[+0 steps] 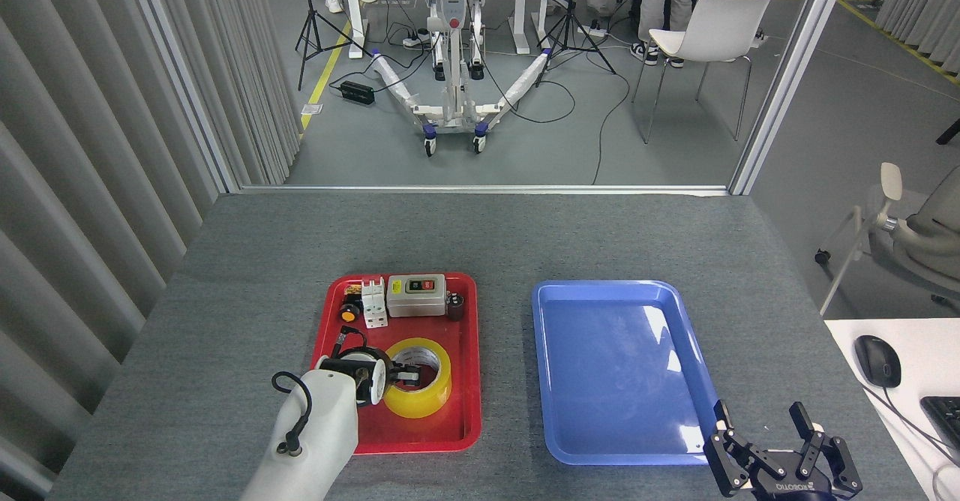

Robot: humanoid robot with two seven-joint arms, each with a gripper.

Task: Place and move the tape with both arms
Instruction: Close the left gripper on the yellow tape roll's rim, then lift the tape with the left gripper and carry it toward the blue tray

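Nearest the robot, the right gripper [780,452] hovers low over the tabletop [247,261], just off the near right corner of the blue tray [555,381]. Its black fingers [724,448] are spread apart and it holds nothing.

Across from it, left of the blue tray, the left arm [311,441] reaches into the red tray [469,381]. The left gripper [409,374] sits at the tape [420,400], which lies flat in the near half of the red tray. One finger seems to dip into the roll's white core while the rest stays at the left wall of the roll. From this angle I cannot tell whether the fingers are pinched on that wall or only poised around it.

To my eye this is the pick-up step: the left arm is getting its hold on the tape, and the blue tray is bare. The next move calls for a firm pinch on the roll's wall, then a straight lift clear of the red tray's rim before carrying it right, toward the blue tray or the waiting right gripper.

Farther back in the red tray, well beyond the tape, stand a grey switch box [415,295], a white breaker [373,302] and a small yellow button [348,311]; the lift should stay clear of them.
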